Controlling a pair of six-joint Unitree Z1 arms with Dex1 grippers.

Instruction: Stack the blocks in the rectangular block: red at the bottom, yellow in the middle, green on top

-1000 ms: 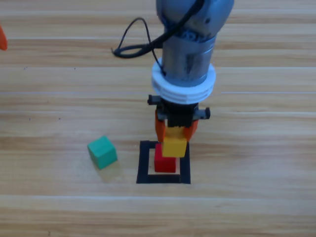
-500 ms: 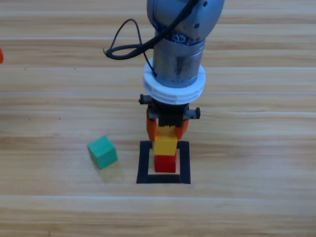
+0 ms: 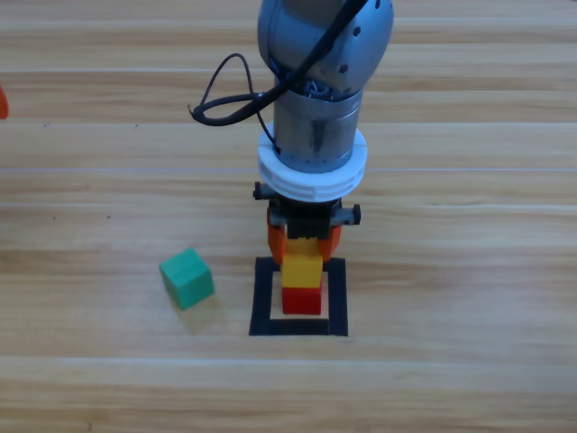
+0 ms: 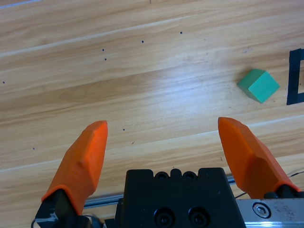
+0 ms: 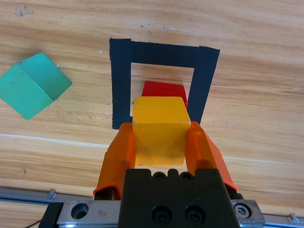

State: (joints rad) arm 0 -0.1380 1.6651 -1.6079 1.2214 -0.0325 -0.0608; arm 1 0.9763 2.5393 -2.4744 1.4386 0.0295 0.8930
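Note:
The red cube stands inside the black tape rectangle. Right over it is the yellow cube, and my right gripper is shut on the yellow cube's two sides. Whether yellow touches red cannot be told. The green cube lies on the wood to the left of the rectangle. My left gripper is open over bare wood, away at the left edge, with only an orange tip showing in the high view.
A black cable loops out from the right arm above the table. The rectangle's edge shows at the right border of the left wrist view, beyond the green cube.
The right arm has carried the yellow cube to the left and down, from offset right of the red cube to directly over it. The green cube has not moved.

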